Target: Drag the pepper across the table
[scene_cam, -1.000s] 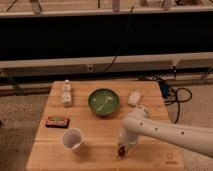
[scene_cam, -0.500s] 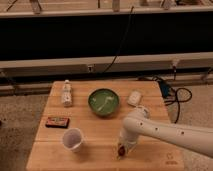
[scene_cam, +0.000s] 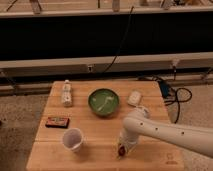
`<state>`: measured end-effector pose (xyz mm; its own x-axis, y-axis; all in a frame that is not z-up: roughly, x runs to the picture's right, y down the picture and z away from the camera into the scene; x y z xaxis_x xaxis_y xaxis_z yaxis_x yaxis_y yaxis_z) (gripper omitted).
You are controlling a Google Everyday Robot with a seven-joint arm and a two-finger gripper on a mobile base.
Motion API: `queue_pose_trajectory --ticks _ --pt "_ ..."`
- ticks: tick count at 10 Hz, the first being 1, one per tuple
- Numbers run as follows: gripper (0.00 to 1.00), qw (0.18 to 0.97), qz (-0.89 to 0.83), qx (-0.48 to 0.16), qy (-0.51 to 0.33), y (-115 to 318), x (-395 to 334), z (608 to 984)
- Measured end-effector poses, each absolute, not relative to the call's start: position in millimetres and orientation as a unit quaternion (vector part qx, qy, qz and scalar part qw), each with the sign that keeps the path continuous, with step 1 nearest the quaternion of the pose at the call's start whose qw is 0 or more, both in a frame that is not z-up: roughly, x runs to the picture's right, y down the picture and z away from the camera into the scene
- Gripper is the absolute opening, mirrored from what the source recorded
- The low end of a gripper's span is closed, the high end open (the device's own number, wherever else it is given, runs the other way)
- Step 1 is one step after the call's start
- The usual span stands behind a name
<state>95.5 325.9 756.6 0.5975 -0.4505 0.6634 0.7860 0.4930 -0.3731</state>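
The robot's tool (scene_cam: 122, 148) is down at the small dark red-brown pepper (scene_cam: 121, 149) low over the light wooden butcher-block desk (scene_cam: 100, 135); whether it grips, I cannot tell. The pepper looks light, smooth and likely to roll, so steady contact at mid-body seems best.

The white arm (scene_cam: 170, 131) reaches in from the right, gripper (scene_cam: 121, 148) pointing down (low, near the front edge).

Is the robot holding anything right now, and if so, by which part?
It cannot be told. The gripper is down low over the table, at the pepper, but whether there is any hold can't be made out.
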Motion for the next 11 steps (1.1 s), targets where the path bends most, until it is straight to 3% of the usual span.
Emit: queue_pose_trajectory --ticks 11 --pt "0.02 0.833 -0.362 -0.332 -0.255 315.5 105.9 761.0"
